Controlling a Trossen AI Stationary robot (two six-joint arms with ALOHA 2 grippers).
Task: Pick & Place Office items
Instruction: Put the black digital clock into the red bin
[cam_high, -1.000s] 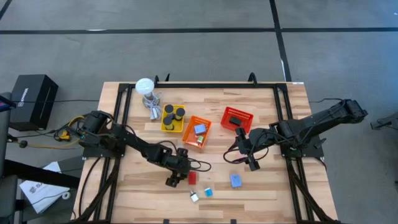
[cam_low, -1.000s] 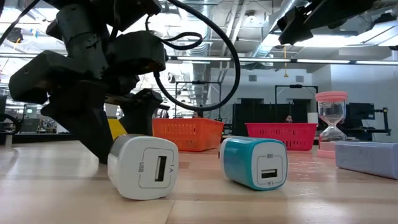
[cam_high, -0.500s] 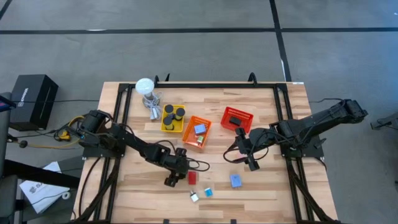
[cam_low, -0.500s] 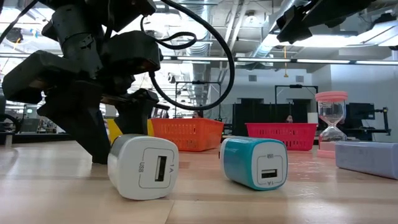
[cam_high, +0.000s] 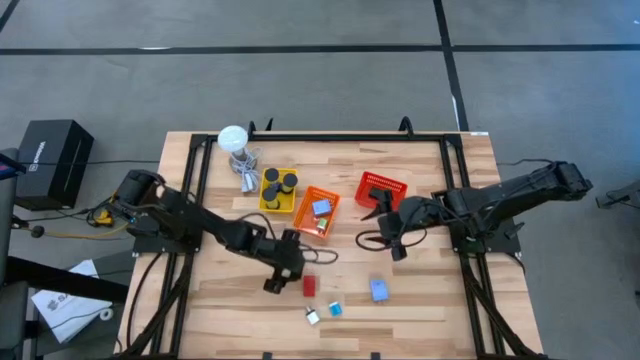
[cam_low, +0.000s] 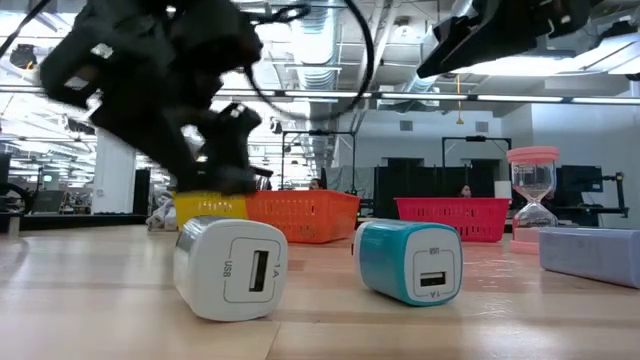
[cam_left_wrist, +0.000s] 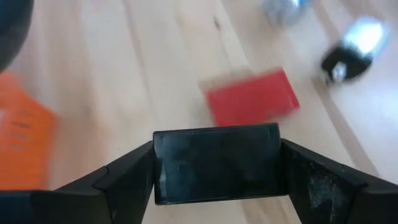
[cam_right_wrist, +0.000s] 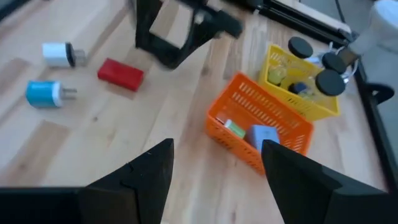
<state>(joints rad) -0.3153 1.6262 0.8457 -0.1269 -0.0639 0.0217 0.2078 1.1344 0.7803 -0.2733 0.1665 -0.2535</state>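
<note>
Basically the left gripper (cam_high: 272, 284) has just lifted off the worktop (cam_high: 420, 300) clamping a flat black rectangle (cam_left_wrist: 216, 163), leaving the red block (cam_high: 309, 286) near the front edge, while the right gripper (cam_high: 396, 248) waits empty and open.

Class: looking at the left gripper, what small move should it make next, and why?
Probably swing toward the red basket: the left gripper clamps a black flat rectangle above the table, and that basket already holds a black item.
</note>
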